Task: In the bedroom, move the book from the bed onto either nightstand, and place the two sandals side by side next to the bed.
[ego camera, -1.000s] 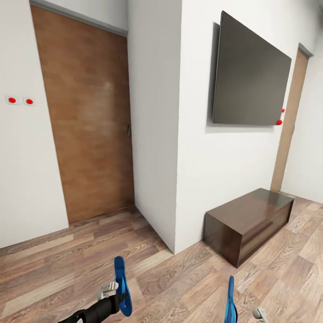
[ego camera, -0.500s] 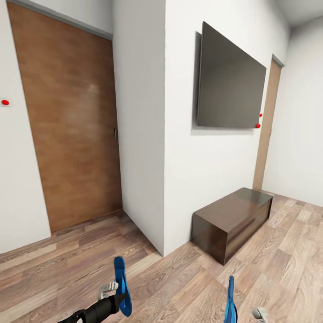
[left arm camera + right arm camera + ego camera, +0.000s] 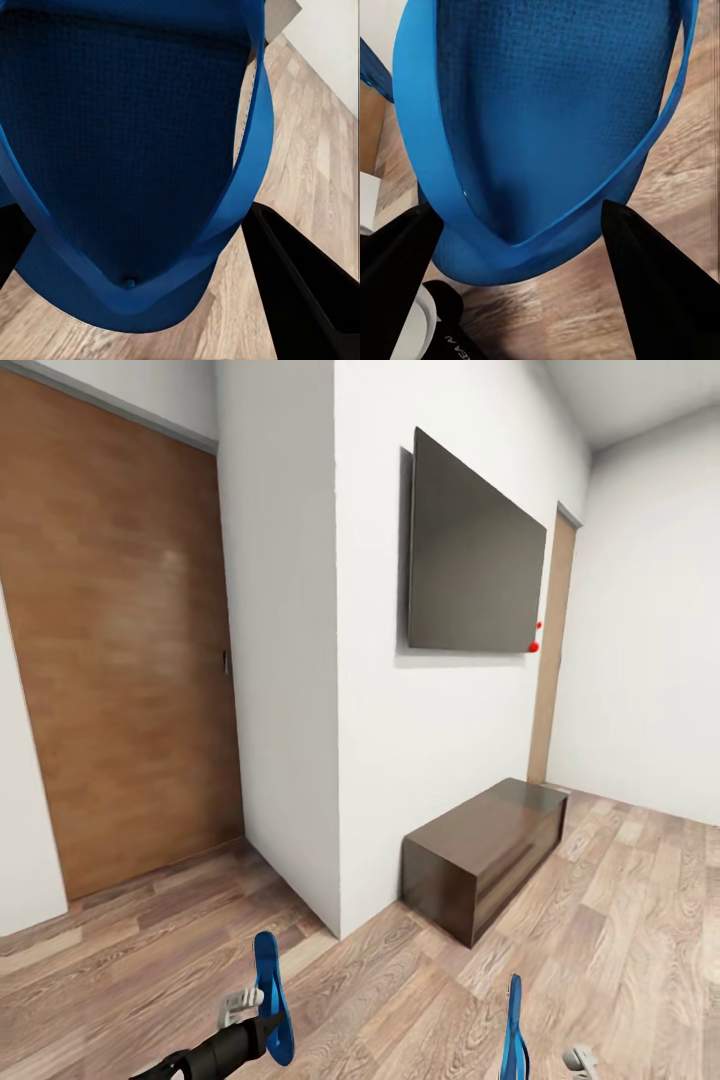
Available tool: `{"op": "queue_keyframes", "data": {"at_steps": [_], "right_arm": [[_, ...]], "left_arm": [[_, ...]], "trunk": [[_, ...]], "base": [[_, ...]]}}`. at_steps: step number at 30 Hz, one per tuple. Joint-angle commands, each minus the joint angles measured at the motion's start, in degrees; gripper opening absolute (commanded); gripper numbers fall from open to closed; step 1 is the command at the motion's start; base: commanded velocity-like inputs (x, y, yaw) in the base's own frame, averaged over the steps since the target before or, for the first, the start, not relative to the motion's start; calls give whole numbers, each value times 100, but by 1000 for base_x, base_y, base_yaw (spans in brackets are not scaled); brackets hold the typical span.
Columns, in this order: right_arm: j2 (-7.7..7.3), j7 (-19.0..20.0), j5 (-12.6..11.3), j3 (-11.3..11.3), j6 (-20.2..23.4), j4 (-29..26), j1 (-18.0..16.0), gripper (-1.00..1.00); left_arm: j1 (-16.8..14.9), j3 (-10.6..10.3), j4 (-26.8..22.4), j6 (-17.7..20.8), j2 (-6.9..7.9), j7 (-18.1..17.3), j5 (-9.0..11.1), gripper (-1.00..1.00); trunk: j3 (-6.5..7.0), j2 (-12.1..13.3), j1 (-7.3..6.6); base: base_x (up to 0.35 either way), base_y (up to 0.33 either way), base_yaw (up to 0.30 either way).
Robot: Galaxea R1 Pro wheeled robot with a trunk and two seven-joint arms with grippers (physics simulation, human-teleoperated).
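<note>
L gripper (image 3: 243,1010) clamped on one blue sandal (image 3: 270,1000), held upright on edge at lower left of head view; L wrist view: sole and toe strap close up (image 3: 135,150) between dark fingers (image 3: 300,292). R gripper (image 3: 521,225) holds 2nd sandal (image 3: 514,1032), also on edge, sole filling R wrist view (image 3: 547,127). Below: wood-plank floor (image 3: 620,920). Farther: low dark cabinet (image 3: 485,855) against white wall, TV (image 3: 475,575) above it, wooden door (image 3: 120,690) at left.

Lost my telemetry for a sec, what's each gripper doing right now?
Left gripper: closed on a blue sandal, held upright.
Right gripper: closed on the other blue sandal, also upright.
</note>
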Motion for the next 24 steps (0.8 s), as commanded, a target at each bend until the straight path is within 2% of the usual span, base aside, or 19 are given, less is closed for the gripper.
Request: {"op": "queue_keyframes", "data": {"at_steps": [1, 24], "right_arm": [[3, 28, 36, -49, 61, -4, -5, -100], [3, 26, 36, -49, 61, -4, -5, -100]], "left_arm": [[-4, 45, 7, -25, 0, -34, -48, -100], [-4, 44, 7, -26, 0, -32, -48, -100]], "trunk": [[1, -3, -1], [173, -3, -1]], "base": [[0, 0, -200], [0, 0, -200]]}}
